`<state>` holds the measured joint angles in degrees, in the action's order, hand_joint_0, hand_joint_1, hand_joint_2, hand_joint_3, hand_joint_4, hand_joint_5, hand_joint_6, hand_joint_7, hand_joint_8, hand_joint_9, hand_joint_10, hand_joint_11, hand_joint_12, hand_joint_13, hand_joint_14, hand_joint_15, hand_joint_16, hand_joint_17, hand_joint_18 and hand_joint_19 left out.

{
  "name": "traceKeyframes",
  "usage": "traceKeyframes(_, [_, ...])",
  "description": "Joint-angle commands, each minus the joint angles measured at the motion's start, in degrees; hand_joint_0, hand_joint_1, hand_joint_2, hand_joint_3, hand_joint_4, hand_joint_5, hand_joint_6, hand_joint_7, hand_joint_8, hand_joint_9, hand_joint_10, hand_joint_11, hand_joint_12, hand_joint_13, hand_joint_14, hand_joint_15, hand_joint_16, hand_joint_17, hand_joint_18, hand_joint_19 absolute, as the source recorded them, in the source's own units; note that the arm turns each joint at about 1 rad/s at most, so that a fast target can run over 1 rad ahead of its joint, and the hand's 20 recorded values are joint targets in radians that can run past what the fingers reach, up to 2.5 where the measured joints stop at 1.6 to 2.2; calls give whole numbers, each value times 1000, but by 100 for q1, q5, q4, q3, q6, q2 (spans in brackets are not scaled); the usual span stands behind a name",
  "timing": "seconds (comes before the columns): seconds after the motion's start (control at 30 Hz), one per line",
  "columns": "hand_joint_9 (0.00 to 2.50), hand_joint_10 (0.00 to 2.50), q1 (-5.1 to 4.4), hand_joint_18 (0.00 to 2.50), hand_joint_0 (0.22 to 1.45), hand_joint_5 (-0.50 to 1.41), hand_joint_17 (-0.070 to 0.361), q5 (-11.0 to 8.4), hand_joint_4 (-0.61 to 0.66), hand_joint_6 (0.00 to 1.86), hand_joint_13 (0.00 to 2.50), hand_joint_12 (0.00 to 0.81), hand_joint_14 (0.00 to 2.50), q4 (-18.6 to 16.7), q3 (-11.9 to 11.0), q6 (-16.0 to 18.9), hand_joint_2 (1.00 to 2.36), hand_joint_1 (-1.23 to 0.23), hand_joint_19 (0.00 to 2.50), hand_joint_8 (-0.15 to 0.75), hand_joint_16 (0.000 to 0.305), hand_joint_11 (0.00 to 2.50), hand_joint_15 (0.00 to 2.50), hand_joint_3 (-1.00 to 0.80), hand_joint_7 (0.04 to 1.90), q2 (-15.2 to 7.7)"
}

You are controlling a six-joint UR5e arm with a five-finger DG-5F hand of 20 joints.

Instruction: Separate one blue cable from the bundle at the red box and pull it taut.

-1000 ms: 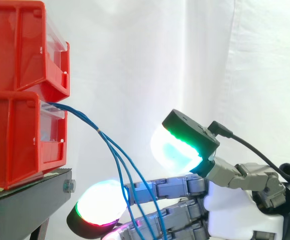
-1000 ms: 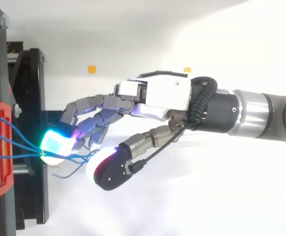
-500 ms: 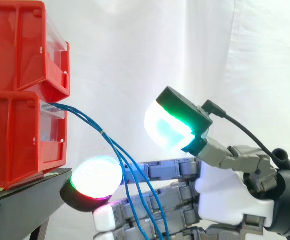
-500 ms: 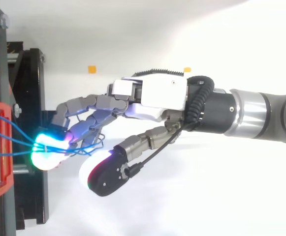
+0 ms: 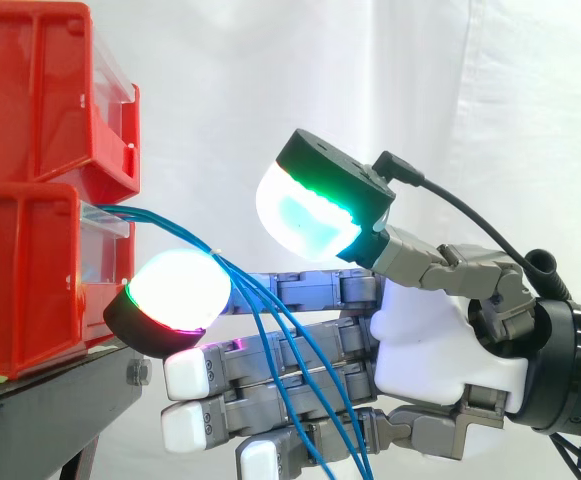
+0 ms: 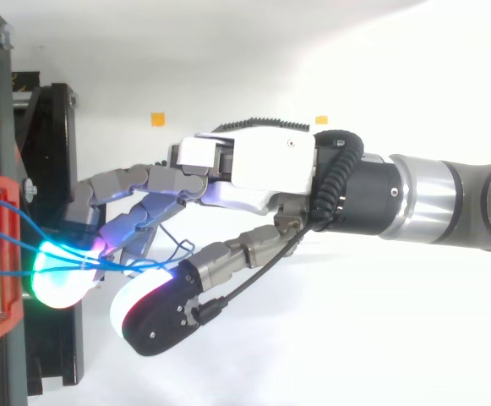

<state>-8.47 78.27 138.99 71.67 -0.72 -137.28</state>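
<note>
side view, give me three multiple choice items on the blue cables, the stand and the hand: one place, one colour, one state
1. The blue cables come out of: A the upper bin; B the lower red bin; C the curtain.
2. The stand is: A black; B white; C red.
3. The hand's fingers are: A in a fist; B gripping a bin; C straight among the cables.
Key: B, they emerge at its front opening; A, a dark frame under the bins; C, outstretched with the thumb apart.
</note>
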Motion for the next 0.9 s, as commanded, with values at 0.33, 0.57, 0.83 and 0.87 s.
traceKeyframes(0.33, [645,11,-14,744,610,-139,112,22,266,538,686,389,15,5,-3,-7,1010,-661,597,380,50,551,456,-345,1228,0])
traceKeyframes(0.57, [663,8,39,756,597,-144,113,39,268,573,703,391,14,5,-3,-68,1006,-624,602,386,50,560,466,-411,1181,0])
traceKeyframes(0.83, [683,10,91,775,622,-155,113,48,259,645,726,391,14,5,-3,-227,1010,-585,601,387,50,578,472,-368,1098,0])
traceKeyframes(0.87, [687,8,100,774,623,-157,113,48,255,656,727,390,15,5,-3,-271,1011,-586,600,387,50,582,467,-351,1094,0])
